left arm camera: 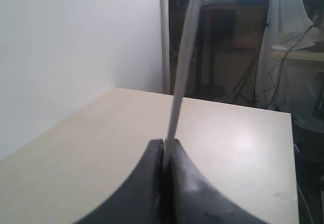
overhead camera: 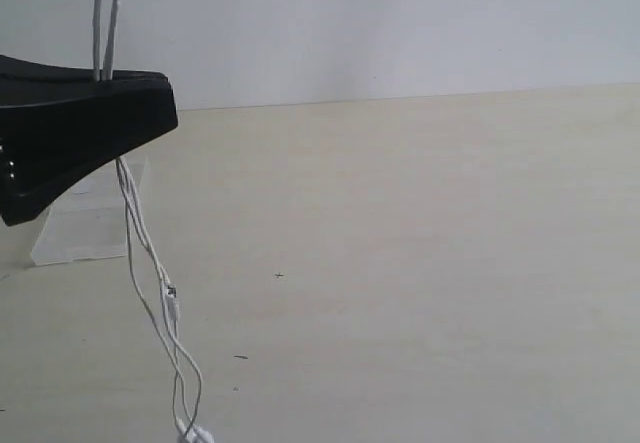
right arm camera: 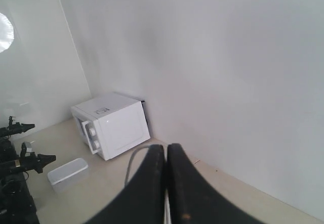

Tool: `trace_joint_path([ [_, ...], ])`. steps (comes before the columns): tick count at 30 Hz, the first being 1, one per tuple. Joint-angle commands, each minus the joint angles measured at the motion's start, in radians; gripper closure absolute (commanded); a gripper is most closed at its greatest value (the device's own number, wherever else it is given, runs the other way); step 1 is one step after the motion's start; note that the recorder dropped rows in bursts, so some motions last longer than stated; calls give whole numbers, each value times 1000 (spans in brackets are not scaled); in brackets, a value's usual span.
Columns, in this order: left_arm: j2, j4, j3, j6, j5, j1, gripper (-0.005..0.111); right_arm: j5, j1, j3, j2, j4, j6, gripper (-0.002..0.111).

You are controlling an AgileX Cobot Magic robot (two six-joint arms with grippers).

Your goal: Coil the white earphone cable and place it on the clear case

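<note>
The white earphone cable [overhead camera: 150, 263] hangs in several strands from my left gripper [overhead camera: 165, 105], which is shut on it. Its inline piece [overhead camera: 172, 303] dangles above the table and the earbuds [overhead camera: 195, 433] hang in the air at the bottom edge of the exterior view. Above the gripper, two strands rise out of the top of that view. In the left wrist view the cable [left arm camera: 182, 57] runs out from the closed left gripper [left arm camera: 164, 143]. The clear case [overhead camera: 85, 223] lies flat on the table, partly hidden under the left gripper. My right gripper [right arm camera: 166, 150] is shut, with a thin white strand [right arm camera: 165, 213] between its jaws.
The pale wooden table [overhead camera: 420, 263] meets a white wall at the back. The right wrist view looks down on a white box with knobs [right arm camera: 114, 125], a lidded translucent container [right arm camera: 67, 173] and black equipment [right arm camera: 15, 183]. Beyond the table edge [left arm camera: 291, 148] stands dark furniture.
</note>
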Motion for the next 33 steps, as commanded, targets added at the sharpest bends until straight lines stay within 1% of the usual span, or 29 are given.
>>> trace_joint_path([
  [1, -2, 13, -1, -9, 30, -4, 105, -84, -4, -6, 1, 22, -3, 108],
  [8, 41, -17, -1, -5, 22, -4, 85, -129, -4, -6, 59, 240, -151, 108],
  [11, 46, -17, -1, -5, 22, -4, 82, -129, -4, -6, 84, 267, -164, 108],
  [16, 46, -21, -1, 29, 22, -4, 82, -136, -4, -6, 97, 288, -185, 108],
  [23, 48, -65, -1, 46, 24, -4, 82, -151, -4, -6, 97, 309, -205, 108],
  [27, 63, -70, -1, 46, -28, -4, 82, -153, -4, -6, 97, 308, -205, 108],
  [29, 78, -70, -1, 46, -62, -4, 79, -155, -4, -6, 97, 308, -205, 108],
  [33, 113, -70, -1, 46, -117, -4, 66, -159, -4, -6, 97, 311, -205, 108],
])
